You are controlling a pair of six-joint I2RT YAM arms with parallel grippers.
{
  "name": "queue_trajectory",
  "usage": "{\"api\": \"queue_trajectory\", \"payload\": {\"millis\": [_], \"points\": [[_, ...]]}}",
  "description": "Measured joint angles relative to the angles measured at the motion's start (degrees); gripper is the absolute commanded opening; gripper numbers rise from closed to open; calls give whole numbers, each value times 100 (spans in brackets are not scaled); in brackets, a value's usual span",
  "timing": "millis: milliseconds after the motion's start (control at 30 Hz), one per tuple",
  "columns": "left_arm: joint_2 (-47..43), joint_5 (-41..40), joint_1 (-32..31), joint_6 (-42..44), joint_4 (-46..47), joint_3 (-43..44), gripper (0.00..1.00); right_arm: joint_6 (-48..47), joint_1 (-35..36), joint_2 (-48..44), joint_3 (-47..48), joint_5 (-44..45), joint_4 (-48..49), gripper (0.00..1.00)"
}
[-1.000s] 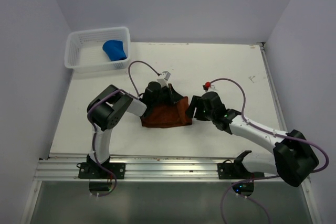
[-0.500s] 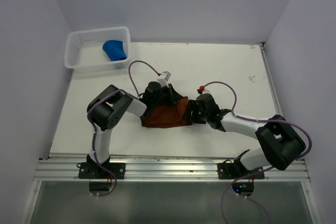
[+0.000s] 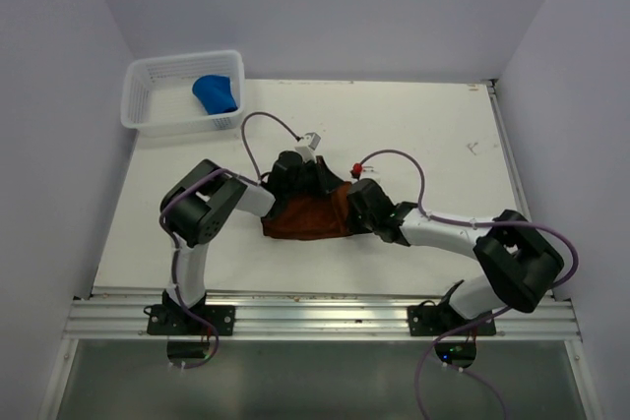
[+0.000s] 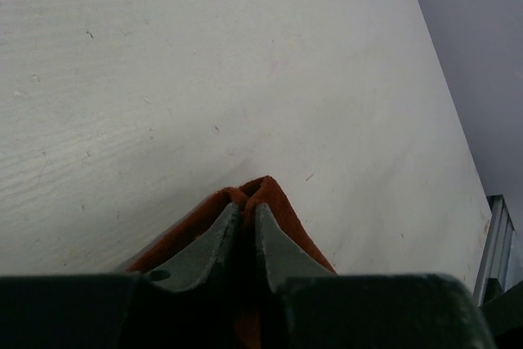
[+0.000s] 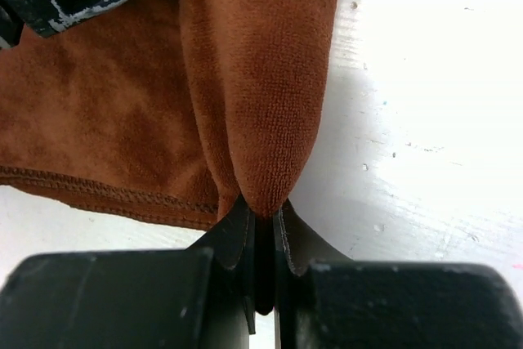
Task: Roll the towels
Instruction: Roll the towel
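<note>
- Far left, back corner: a white plastic mesh basket (image 3: 148,110) sits on the white surface (image 3: 433,135). There's a bright blue cloth towel (image 3: 217,93) bunched up inside it, over toward the basket's right end. Neither arm is anywhere near it.
- Moving right, the left arm bends up from its base and reaches in toward the middle. Its left pincer (image 4: 244,212) is at the far edge of the rust-brown cloth towel (image 3: 307,218).
- From the left wrist view, the two fingers are pressed almost together. A little peak of the brown cloth pokes out past the tips, so it's clamped on that edge of the towel.
- The rust-brown towel is roughly centre of the surface, well apart from the basket. It lies mostly flat, sort of a rough rectangle, with a stitched hem along the near side. The right-hand end is folded over into a soft, rounded lip.
- Right of that, the right arm stretches low across the surface from its base. Its right pincer (image 5: 263,222) sits right at the towel's right end.
- The right wrist view shows both fingers squeezed together on the bottom of that rounded fold, so it's gripping the same towel.
- So both pincers have hold of the brown towel, one at the back edge and one at the right end.
</note>
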Motion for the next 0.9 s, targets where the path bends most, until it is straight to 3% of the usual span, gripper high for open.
{"api": "queue_trajectory", "payload": {"millis": [33,133,333,667,900], "points": [[-31,-20,0,0,-66,17,33,-50,52,20,96,107,-133,0],[-199,-131,2,-87,-358,98,50,-195,162,70,407,402,-540,0],[-474,-411,7,-173,-1447,745,64,-586,190,166,883,866,-1117,0],[-516,-90,348,-520,-3246,1845,67,-911,190,297,907,1202,-1281,0],[-540,273,299,-739,-3665,1797,68,-935,190,299,909,1366,-1276,0]]}}
